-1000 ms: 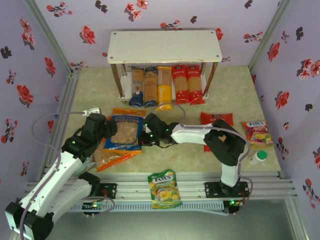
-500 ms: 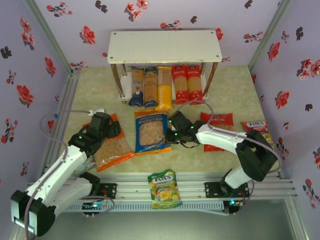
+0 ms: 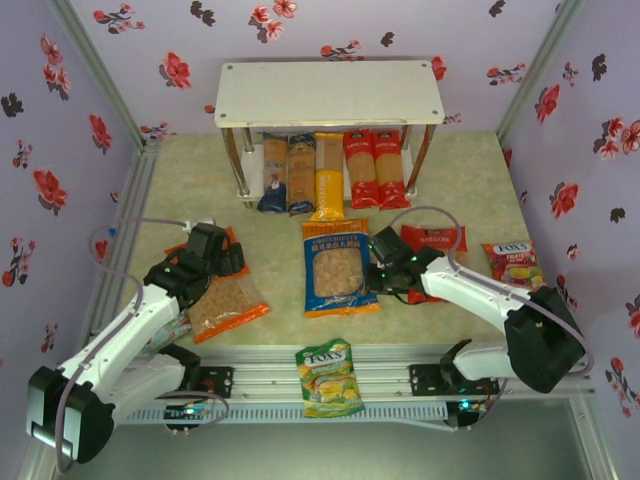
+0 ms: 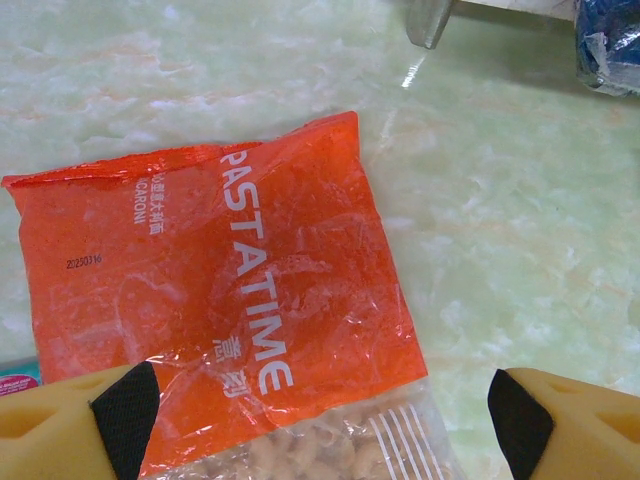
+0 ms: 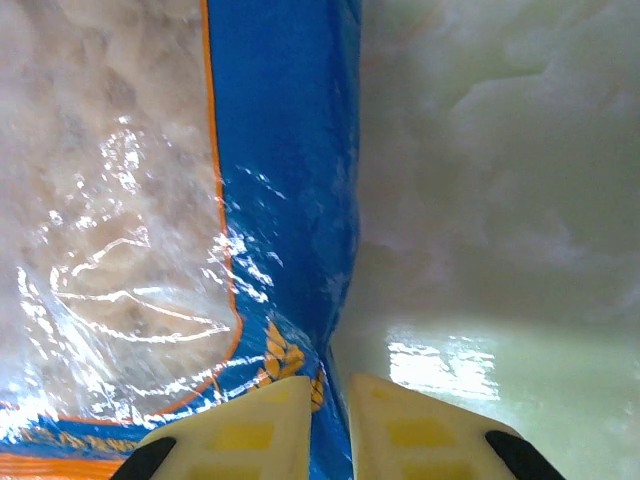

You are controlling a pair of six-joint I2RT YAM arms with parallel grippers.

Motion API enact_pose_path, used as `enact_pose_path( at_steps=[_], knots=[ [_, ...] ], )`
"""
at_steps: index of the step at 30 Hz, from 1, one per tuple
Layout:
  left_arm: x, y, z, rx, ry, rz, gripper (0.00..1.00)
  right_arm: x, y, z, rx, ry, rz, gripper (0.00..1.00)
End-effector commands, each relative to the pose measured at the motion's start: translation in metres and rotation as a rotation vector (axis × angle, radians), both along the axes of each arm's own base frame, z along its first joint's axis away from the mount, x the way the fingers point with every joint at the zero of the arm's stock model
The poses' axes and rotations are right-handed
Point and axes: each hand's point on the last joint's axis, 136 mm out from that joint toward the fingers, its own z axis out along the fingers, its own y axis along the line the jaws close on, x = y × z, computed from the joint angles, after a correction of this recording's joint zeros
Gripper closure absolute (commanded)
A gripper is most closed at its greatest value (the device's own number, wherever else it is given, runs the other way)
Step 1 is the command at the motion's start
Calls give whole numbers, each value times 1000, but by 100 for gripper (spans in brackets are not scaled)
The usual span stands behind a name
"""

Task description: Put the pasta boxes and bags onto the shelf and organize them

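Note:
The blue-and-orange bag [image 3: 340, 272] lies flat on the table in front of the shelf [image 3: 330, 92]. My right gripper [image 3: 378, 275] is at its right edge. In the right wrist view the right gripper [image 5: 335, 400] is slightly open and opening on the blue-and-orange bag [image 5: 280, 150], its fingers either side of the blue edge. My left gripper [image 3: 222, 262] hovers open over the top of the orange bag [image 3: 225, 300]. In the left wrist view the left gripper [image 4: 322, 415] has wide-apart jaws straddling the orange bag [image 4: 220, 300]. A red bag [image 3: 432, 240] lies right of centre. The pasta boxes [image 3: 329, 178] stand side by side on the lower tier.
A Fox's candy bag [image 3: 328, 375] lies on the front rail and another [image 3: 512, 265] at the right. A white bottle with a green cap [image 3: 517, 315] stands near the right front corner. A shelf post [image 4: 428, 20] is ahead of my left gripper.
My right gripper has dragged the blue-and-orange bag rightward off the orange bag to the middle of the table. The left gripper stayed over the orange bag.

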Motion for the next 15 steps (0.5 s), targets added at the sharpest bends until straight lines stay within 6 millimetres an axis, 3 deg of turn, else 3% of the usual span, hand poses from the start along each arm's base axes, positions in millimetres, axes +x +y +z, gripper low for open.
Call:
enact_pose_path(
  at_steps=[1,4,8,12,15],
  knots=[
    [0,3,3,-10,-11,12,11,-1,-20,11,-79,-44,-3,78],
    [0,3,6,-14,-18,12,10,3,-16,29,-45,-95,19,56],
    [0,5,14,-35,-44,27,8,8,20,55,69,-151,109,39],
    [-1,6,30,-71,-97,36,8,-5,80,74,199,-155,277,28],
    [-3,5,47,-105,-142,28,8,-17,130,75,320,-109,375,27]
  ],
)
